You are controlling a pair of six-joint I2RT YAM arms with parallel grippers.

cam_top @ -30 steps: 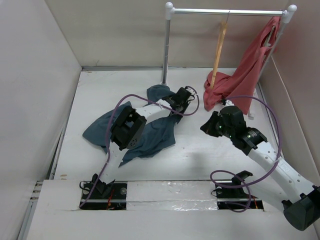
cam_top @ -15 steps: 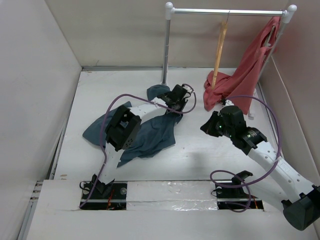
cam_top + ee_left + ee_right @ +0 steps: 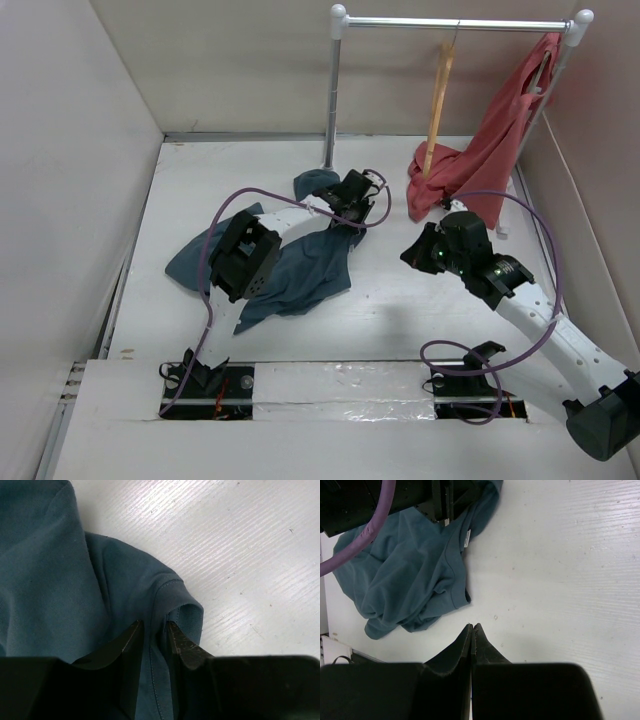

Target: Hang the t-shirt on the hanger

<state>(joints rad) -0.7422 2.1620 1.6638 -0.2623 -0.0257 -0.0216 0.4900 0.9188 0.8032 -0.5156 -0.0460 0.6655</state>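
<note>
The dark slate-blue t-shirt (image 3: 300, 268) lies crumpled on the white table, left of centre. It also shows in the left wrist view (image 3: 55, 570) and the right wrist view (image 3: 410, 565). My left gripper (image 3: 353, 196) (image 3: 154, 625) is at the shirt's far edge, its jaws closed narrowly on a stitched fold of the cloth. The tan wooden hanger (image 3: 437, 100) hangs edge-on from the rail by its thin hook, bare. My right gripper (image 3: 412, 256) (image 3: 471, 626) is shut and empty, well above bare table to the right of the shirt.
A white rail (image 3: 455, 22) on two posts stands at the back right. A coral-red garment (image 3: 490, 150) hangs from its right end and drapes onto the table behind my right gripper. Walls close in the left, back and right sides.
My left arm has shifted slightly left and back, its gripper settling onto the shirt's far edge. The right arm has not moved.
</note>
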